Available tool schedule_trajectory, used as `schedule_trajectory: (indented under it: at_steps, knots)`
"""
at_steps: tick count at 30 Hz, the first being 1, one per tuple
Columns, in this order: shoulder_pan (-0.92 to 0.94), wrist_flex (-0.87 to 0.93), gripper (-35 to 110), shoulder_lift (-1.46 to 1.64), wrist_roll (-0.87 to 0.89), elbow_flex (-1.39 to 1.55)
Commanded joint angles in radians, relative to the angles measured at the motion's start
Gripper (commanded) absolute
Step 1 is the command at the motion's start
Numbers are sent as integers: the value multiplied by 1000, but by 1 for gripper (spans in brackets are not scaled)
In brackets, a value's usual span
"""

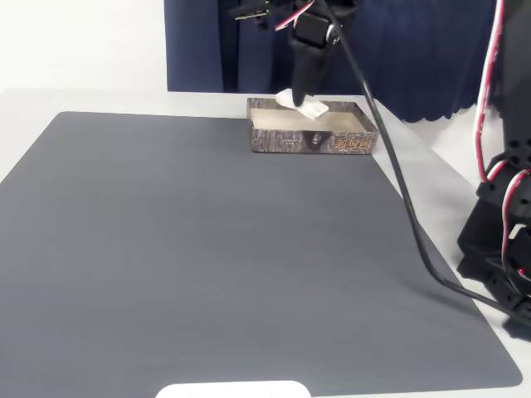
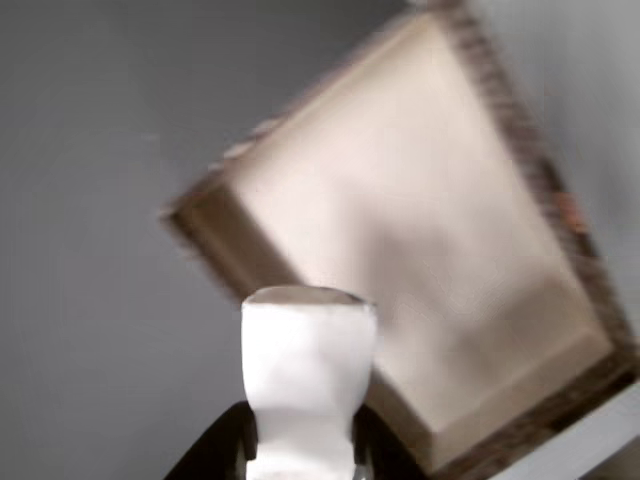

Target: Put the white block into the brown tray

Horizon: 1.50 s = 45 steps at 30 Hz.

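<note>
I hold the white block [image 2: 305, 385] clamped in my fingers [image 2: 236, 452], tilted above the brown tray [image 1: 309, 143], at twelve o'clock on the worktop.

Matt grey mat [image 1: 207, 249], smooth white block [image 2: 305, 370], bark-patterned cardboard-like brown tray [image 1: 282, 139] with cream inside

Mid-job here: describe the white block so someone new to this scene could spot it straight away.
Start at the big grey mat and go to its far edge, where the brown tray sits. Just above the tray's cream inside hangs the black gripper, shut on the white block. It is the one small white thing up there, much shorter than the tray.
</note>
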Motion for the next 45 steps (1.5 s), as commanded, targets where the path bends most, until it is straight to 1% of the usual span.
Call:
schedule_trajectory:
  at_steps: [1, 9, 13, 16, 19, 22, 23, 26, 33, 45]
  knots:
    - [41, 9, 0, -35, -9, -109]
    - [100, 9, 0, -199, -9, -275]
    - [103, 14, 0, -230, -31, -291]
    - [101, 14, 0, -239, -179, -313]
    - [104, 14, 0, -241, -419, -324]
    - [109, 12, 0, -242, -696, -331]
    - [110, 12, 0, -244, -761, -336]
    - [112, 12, 0, -244, -861, -339]
    - [107, 17, 0, -284, -902, -396]
    - [78, 9, 0, -428, -884, -515]
